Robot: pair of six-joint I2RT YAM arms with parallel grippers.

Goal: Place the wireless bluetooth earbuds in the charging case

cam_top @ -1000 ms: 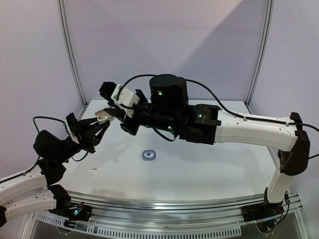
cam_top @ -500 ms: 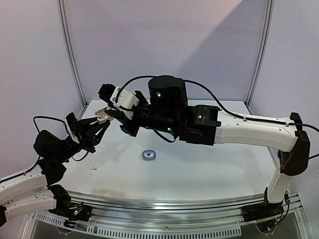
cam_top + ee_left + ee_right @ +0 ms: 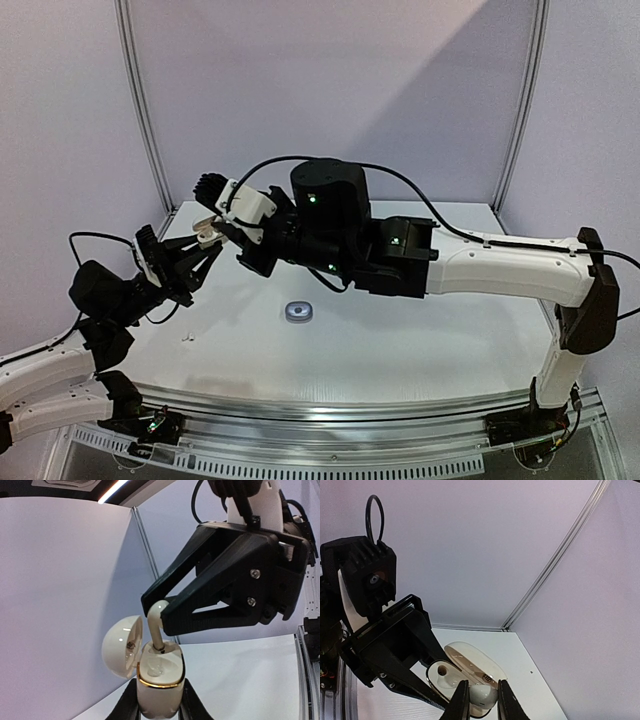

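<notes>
My left gripper [image 3: 159,707] is shut on a white charging case [image 3: 159,680] with a gold rim and holds it upright above the table, lid [image 3: 120,645] swung open. My right gripper [image 3: 481,702] is shut on a white earbud [image 3: 482,694]. The earbud's stem [image 3: 156,627] points down into the case's far slot; the near slot looks empty. In the top view both grippers meet at the back left, the left gripper [image 3: 198,250] just below the right gripper [image 3: 210,228]. No dark grey earbuds show.
A small round dark grey object with a pale top [image 3: 298,312] lies mid-table. A tiny white speck [image 3: 186,338] lies near the left arm. The right arm [image 3: 500,262] spans the table. Walls stand close behind and to the left.
The right arm has shifted slightly left, bringing the earbud closer over the case. The left gripper and case have barely moved.
</notes>
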